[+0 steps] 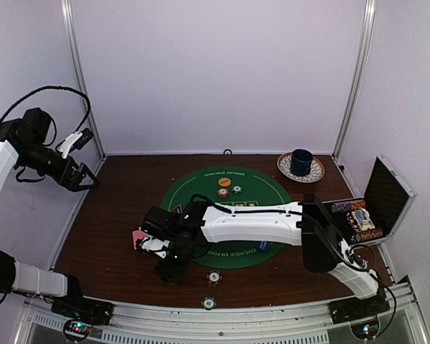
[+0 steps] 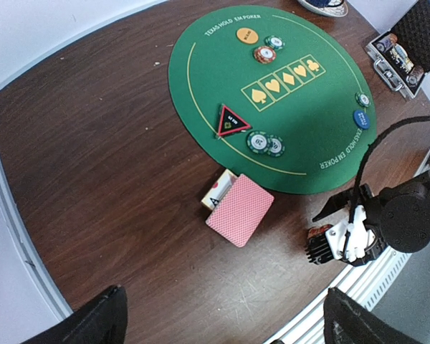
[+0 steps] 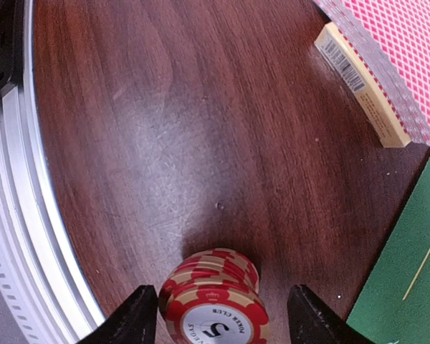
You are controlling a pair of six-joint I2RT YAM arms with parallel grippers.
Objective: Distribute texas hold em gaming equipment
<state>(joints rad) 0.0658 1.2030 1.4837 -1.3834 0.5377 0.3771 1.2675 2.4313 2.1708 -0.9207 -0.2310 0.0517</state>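
A stack of red striped poker chips stands on the wooden table near the front rail. My right gripper is open astride it; the left finger sits close to the stack and a gap remains on the right. The top view shows this gripper low over the table, left of the green mat. Pink-backed cards lie beside a card box. On the mat are a red-black triangle marker, green chips, an orange disc and a blue disc. My left gripper hangs open, high at the far left.
A dark blue cup on a patterned saucer stands at the back right. An open metal-edged case with chips is at the right edge. Another chip lies near the front, and one rests by the metal rail.
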